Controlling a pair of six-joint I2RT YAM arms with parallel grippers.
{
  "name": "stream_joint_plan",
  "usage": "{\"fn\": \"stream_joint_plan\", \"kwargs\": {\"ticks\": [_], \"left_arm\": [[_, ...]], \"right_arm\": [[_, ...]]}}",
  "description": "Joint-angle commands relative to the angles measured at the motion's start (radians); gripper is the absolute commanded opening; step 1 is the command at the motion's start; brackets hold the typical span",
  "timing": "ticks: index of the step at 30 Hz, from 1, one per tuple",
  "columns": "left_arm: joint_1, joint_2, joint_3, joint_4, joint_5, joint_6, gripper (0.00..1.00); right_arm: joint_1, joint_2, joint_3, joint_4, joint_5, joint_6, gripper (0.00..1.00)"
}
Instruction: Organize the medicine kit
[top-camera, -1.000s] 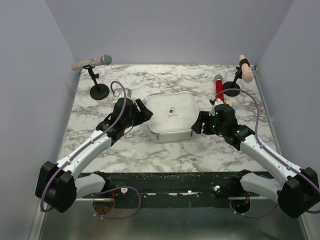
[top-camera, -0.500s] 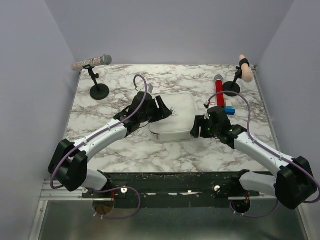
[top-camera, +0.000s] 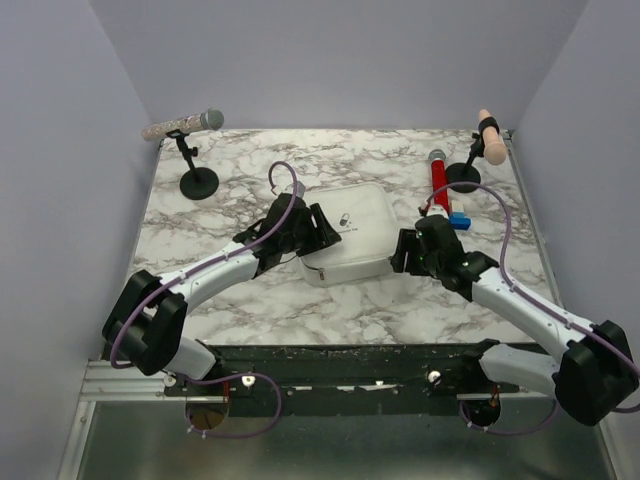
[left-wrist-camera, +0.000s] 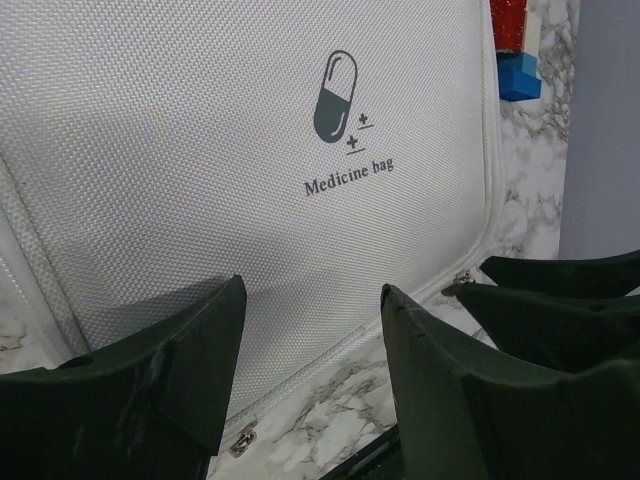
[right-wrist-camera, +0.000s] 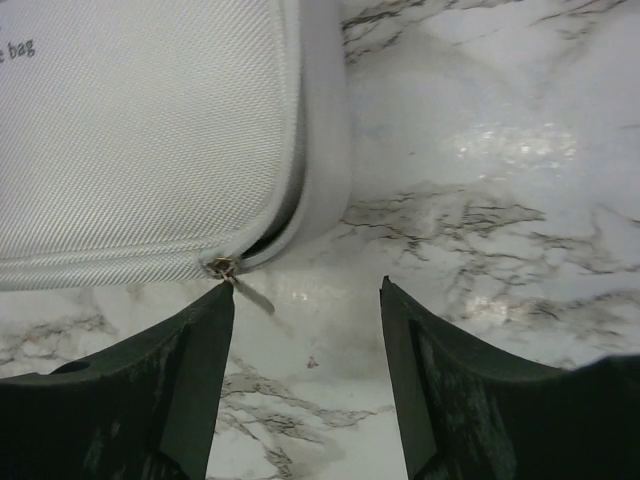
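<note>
- Table (top-camera: 200, 290): marble top; both arms reach in from its near edge.
- Kit (top-camera: 352, 235): a light grey-white zipped case lying flat at the middle of the table, between the two grippers. A dark pill logo (left-wrist-camera: 335, 97) and the words "Medicine bag" are on its lid. At its near right corner a thin dark gap shows between lid and base.
- Left gripper (top-camera: 318, 228): at the kit's left side, fingers part closed over the lid. The lid shows in the space between them.
- Right gripper (top-camera: 402, 250): just beside the kit's right corner, fingers released, with bare marble between them.
- Two stands (top-camera: 198, 182): at the far corners, each with a microphone-like bar.
- Red cylinder (top-camera: 438, 175): lying right of the kit, apart from it.
- Blue block (top-camera: 459, 220): at the cylinder's near end.
- Zip pull (right-wrist-camera: 222, 268): at the kit's corner, just beside the right gripper's left fingertip.
</note>
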Motion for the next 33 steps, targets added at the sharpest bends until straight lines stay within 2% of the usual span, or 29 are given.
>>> {"fn": "stream_joint_plan", "kwargs": {"ticks": [1, 5, 10, 14, 20, 33], "left_arm": [[-0.002, 0.014, -0.020, 0.024, 0.006, 0.001, 0.69], [-0.001, 0.025, -0.028, 0.021, 0.003, 0.011, 0.69], [0.002, 0.031, -0.031, 0.025, 0.003, 0.018, 0.69], [0.002, 0.038, -0.032, 0.024, 0.009, 0.022, 0.69], [0.010, 0.020, -0.055, 0.022, 0.007, 0.030, 0.69], [0.051, -0.004, -0.080, -0.004, 0.007, 0.045, 0.68]], "right_arm": [[-0.006, -0.096, -0.009, -0.115, 0.229, 0.039, 0.66], [-0.006, -0.159, 0.005, -0.142, 0.257, 0.024, 0.64], [-0.004, -0.205, -0.017, -0.011, 0.010, -0.090, 0.66], [0.000, -0.142, -0.003, 0.028, -0.145, -0.147, 0.67], [0.002, -0.065, -0.006, 0.039, -0.154, -0.168, 0.59], [0.002, 0.057, -0.020, 0.092, -0.070, -0.167, 0.56]]}}
